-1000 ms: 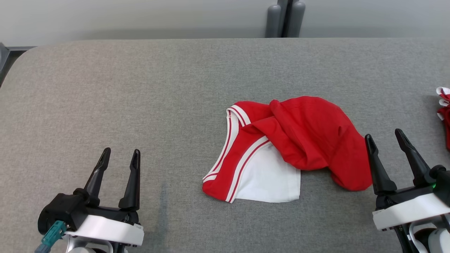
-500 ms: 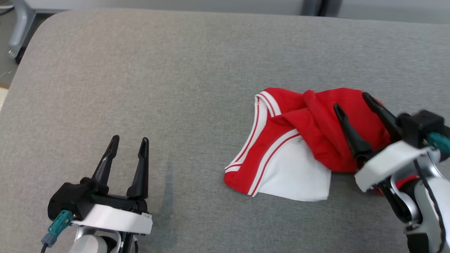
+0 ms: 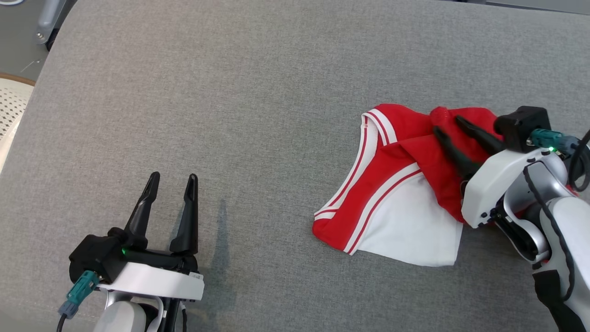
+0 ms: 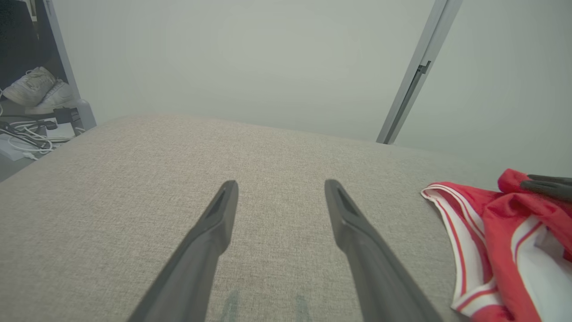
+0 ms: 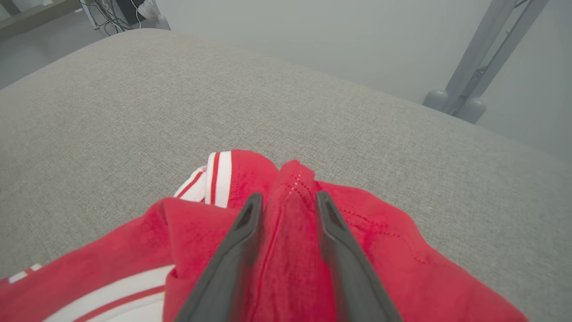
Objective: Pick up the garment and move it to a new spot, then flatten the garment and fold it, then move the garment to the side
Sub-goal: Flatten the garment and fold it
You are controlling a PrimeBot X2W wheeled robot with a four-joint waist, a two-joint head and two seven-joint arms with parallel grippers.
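Note:
A crumpled red garment (image 3: 392, 184) with white stripes and a white panel lies on the grey padded table (image 3: 230, 92), right of centre. My right gripper (image 3: 446, 123) reaches over it from the right, its two fingers straddling a raised red fold. In the right wrist view that fold of the garment (image 5: 380, 250) fills the gap of the right gripper (image 5: 288, 196), the jaws narrowed around it. My left gripper (image 3: 174, 175) rests open above bare table at the lower left, well clear of the cloth. The left wrist view has the left gripper (image 4: 280, 183) open and the garment (image 4: 491, 232) at its right.
The table's rounded left edge (image 3: 27, 120) drops to the floor, where a pale perforated object (image 3: 9, 106) sits. A grey metal post (image 5: 469, 67) stands beyond the far edge. Shoes (image 4: 35, 85) and cables lie on a shelf off to the left.
The head camera has tilted down and left. My right gripper has swung in from the garment's right over its red bulk, and its jaws have narrowed around a fold. The left gripper shifted only a little.

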